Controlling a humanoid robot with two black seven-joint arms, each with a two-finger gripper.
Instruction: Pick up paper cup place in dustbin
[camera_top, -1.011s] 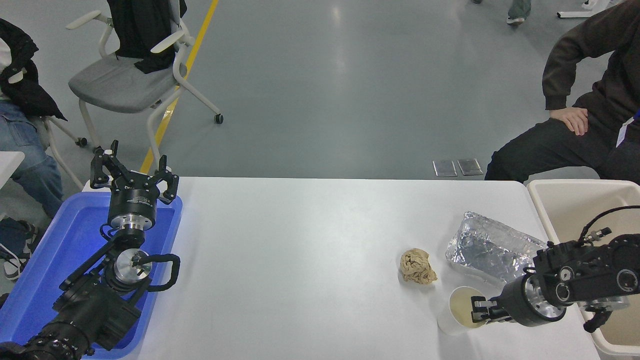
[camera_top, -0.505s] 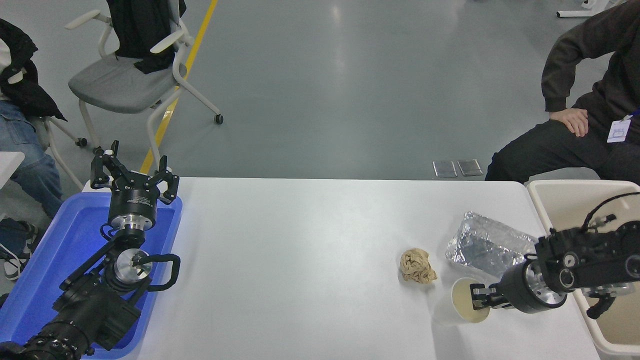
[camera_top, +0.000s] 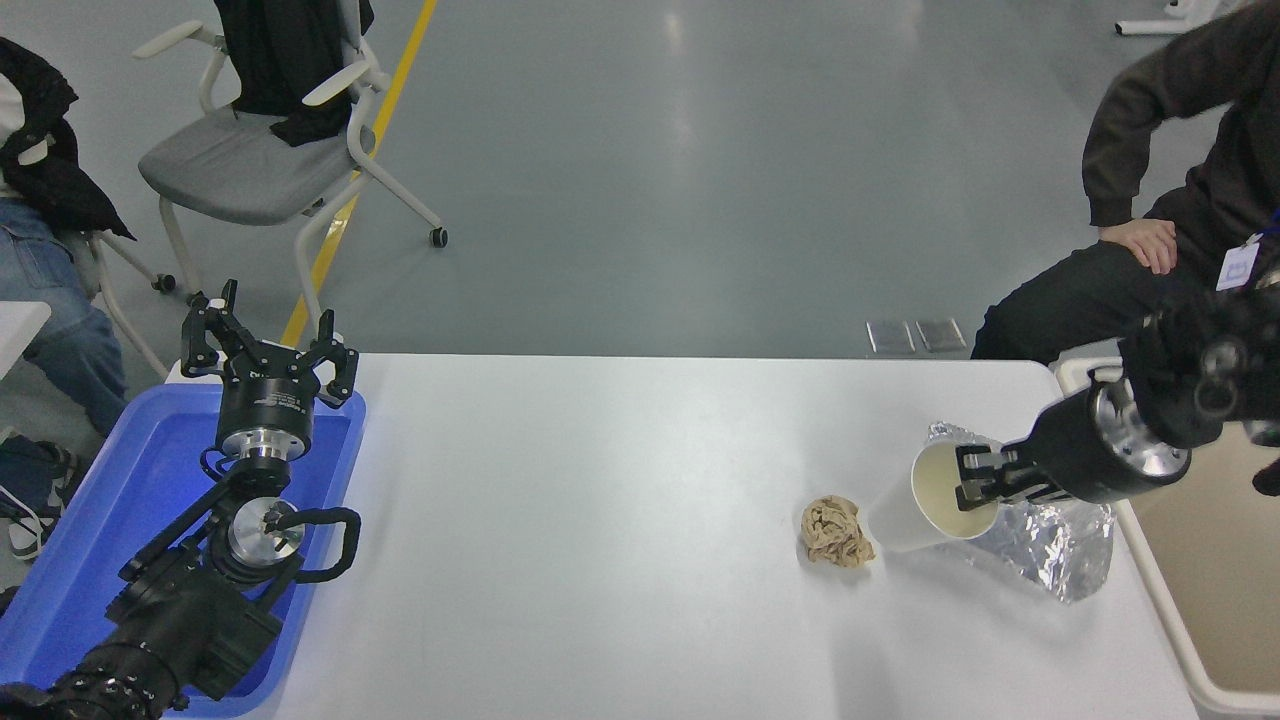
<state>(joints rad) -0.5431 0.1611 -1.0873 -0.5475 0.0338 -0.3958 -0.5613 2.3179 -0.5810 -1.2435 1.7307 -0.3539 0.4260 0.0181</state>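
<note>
My right gripper (camera_top: 968, 480) is shut on the rim of the white paper cup (camera_top: 922, 500) and holds it tilted above the table, its cream inside facing the camera. The cup hangs over the table between the crumpled brown paper ball (camera_top: 835, 531) and the silver foil package (camera_top: 1045, 535). The cream-beige dustbin (camera_top: 1150, 590) stands off the table's right edge, to the right of the cup; my right arm crosses above its far corner. My left gripper (camera_top: 268, 345) is open and parked over the blue tray (camera_top: 100, 520) at the lower left.
A person in dark clothes sits at the far right behind the dustbin, a hand (camera_top: 1140, 240) on a knee. A grey chair (camera_top: 250, 170) and another seated person (camera_top: 50, 200) are at the far left, off the table.
My right gripper has lifted the cup off the table and carried it up and away from me, toward the foil package. The right arm rose over the dustbin's corner. The left arm has not moved.
</note>
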